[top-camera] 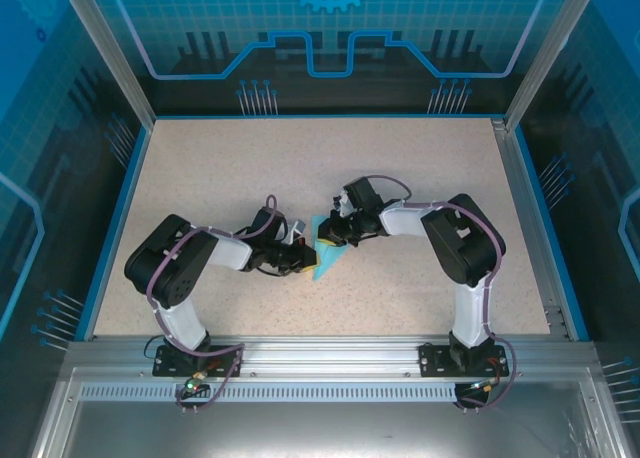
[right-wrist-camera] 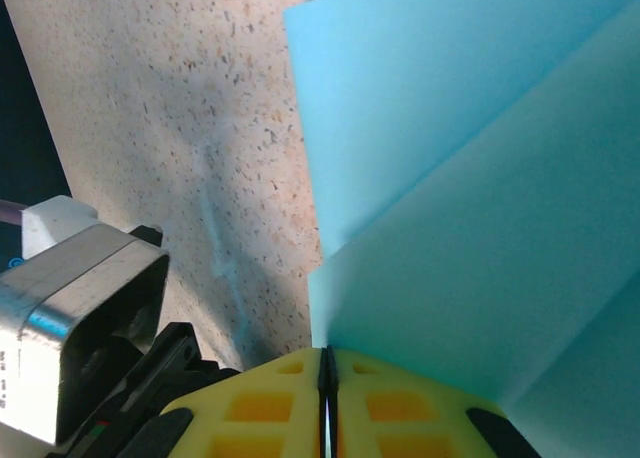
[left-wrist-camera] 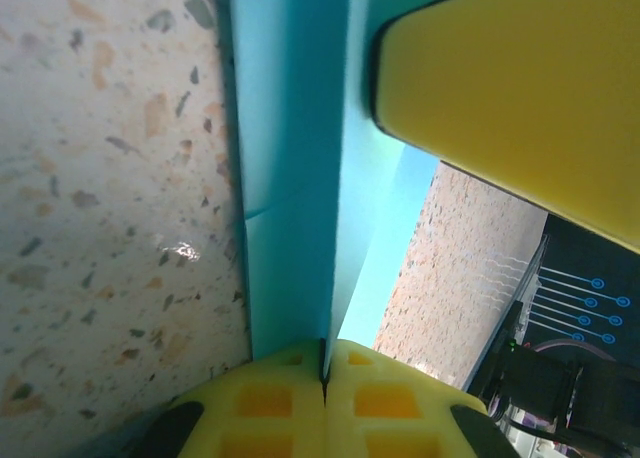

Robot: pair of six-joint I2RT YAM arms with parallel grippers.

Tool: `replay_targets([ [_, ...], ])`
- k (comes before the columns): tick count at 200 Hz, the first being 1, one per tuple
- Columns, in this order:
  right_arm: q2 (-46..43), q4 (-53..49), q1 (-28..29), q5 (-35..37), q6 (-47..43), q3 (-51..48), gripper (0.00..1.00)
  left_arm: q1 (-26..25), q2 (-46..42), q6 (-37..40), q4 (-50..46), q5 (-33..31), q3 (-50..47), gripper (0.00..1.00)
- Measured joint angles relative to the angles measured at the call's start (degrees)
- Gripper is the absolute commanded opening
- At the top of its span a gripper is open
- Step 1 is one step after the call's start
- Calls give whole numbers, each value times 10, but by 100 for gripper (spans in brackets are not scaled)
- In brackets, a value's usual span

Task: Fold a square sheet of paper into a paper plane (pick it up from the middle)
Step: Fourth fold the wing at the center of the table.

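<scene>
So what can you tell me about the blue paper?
The blue paper is thin, plain and light blue, with no marks. It is already folded into layers with sharp creases and looks pointed from above. It is near the middle of the speckled table. The left tool pinches a folded edge, and the right tool is at the paper, slightly open.

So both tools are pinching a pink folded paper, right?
Not pink. The folded paper is light blue, as the right wrist view shows. Only the left tool is pinching it; the right tool is at the paper, slightly open.
</scene>
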Motion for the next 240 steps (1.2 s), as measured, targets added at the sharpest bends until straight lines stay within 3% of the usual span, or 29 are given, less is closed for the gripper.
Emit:
replay_targets([
  [82,11,-11,-1,-2,-4,10,12,1,0,0,1,2,0,9],
  [170,26,-27,-4,-9,-24,21,11,-1,-15,-3,-4,10,1,27],
  [240,26,-28,-4,-11,-31,20,11,-1,-36,-10,-46,-14,0,20],
])
